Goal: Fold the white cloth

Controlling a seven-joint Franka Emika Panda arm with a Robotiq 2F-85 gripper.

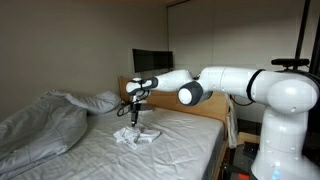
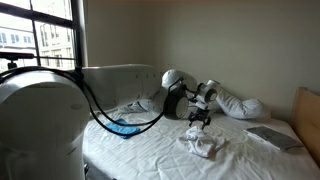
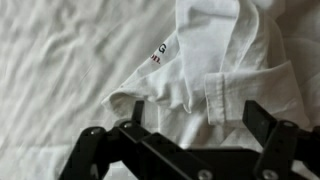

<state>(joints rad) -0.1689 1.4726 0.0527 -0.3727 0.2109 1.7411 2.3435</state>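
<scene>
The white cloth (image 1: 137, 136) lies crumpled on the bed's sheet; it also shows in an exterior view (image 2: 203, 143). In the wrist view the cloth (image 3: 215, 60) is a small white garment with a label and a hemmed edge. My gripper (image 1: 134, 113) hovers just above the cloth, pointing down; it also shows in an exterior view (image 2: 197, 121). In the wrist view its two black fingers (image 3: 200, 118) are spread apart over the cloth with nothing between them.
A big rumpled grey-white duvet (image 1: 40, 125) is heaped at one side of the bed. A pillow (image 2: 243, 106) lies near the wooden headboard (image 2: 307, 115). A flat grey item (image 2: 272, 137) lies on the sheet. A dark monitor (image 1: 152, 61) stands behind the bed.
</scene>
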